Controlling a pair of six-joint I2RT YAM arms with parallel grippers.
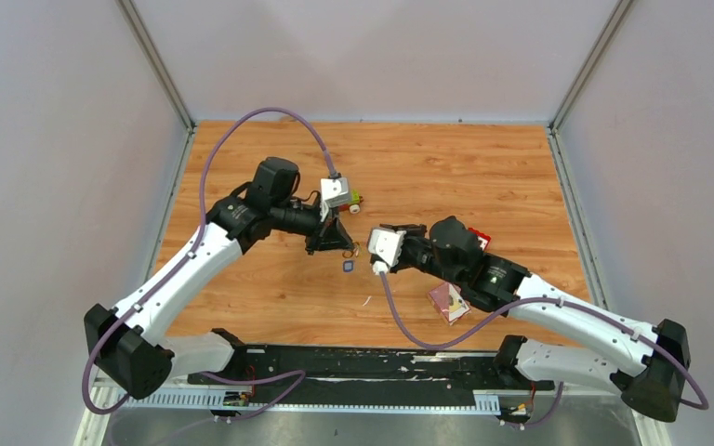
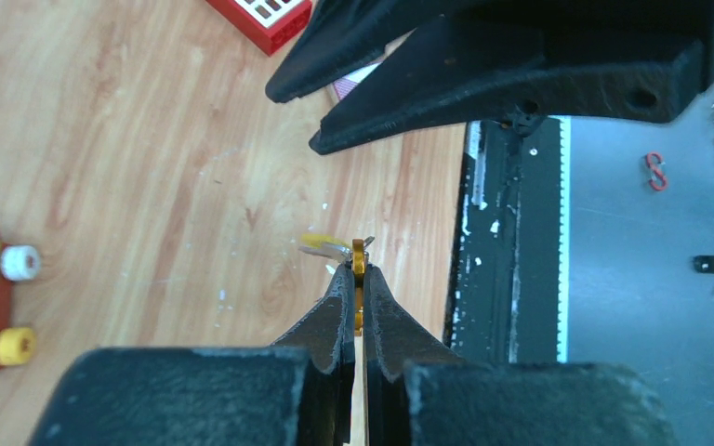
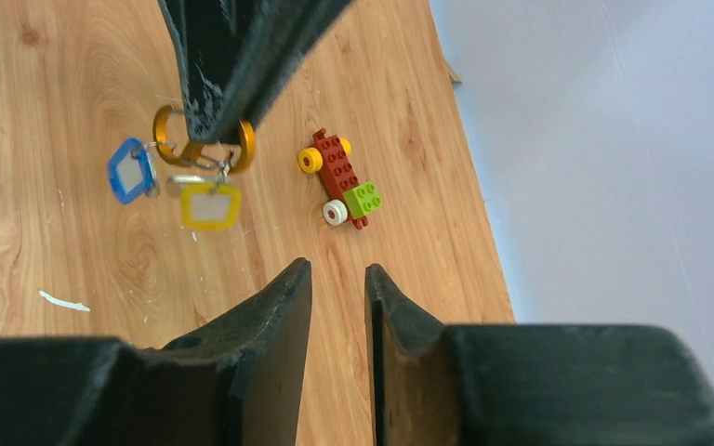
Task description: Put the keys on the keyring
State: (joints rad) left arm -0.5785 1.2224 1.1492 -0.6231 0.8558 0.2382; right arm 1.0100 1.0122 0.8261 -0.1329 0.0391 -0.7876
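We are pinching the keyring [image 2: 359, 247] in our left gripper [image 2: 358, 273]; our right gripper [image 3: 337, 271] is hovering, fingers slightly parted and empty, with the blue key [image 3: 130, 171] and yellow key [image 3: 210, 206] beyond their tips.

Right gripper [image 3: 337, 271]: fingers slightly parted, nothing between.
Left gripper [image 3: 212, 125]: clamped on keyring [image 3: 247, 149].
Blue key [image 3: 130, 171]: just beside ring, near side.
Yellow key [image 3: 210, 206]: touching ring's links, right side.
Toy car [image 3: 339, 178]: beyond ring, apart, on table [image 3: 56, 74].

- Left gripper [image 2: 358, 271] has its fingers pinched tight on the keyring [image 2: 358, 247].
- Right gripper [image 3: 337, 274] faces the left fingertips just ahead of it, its fingers slightly parted.
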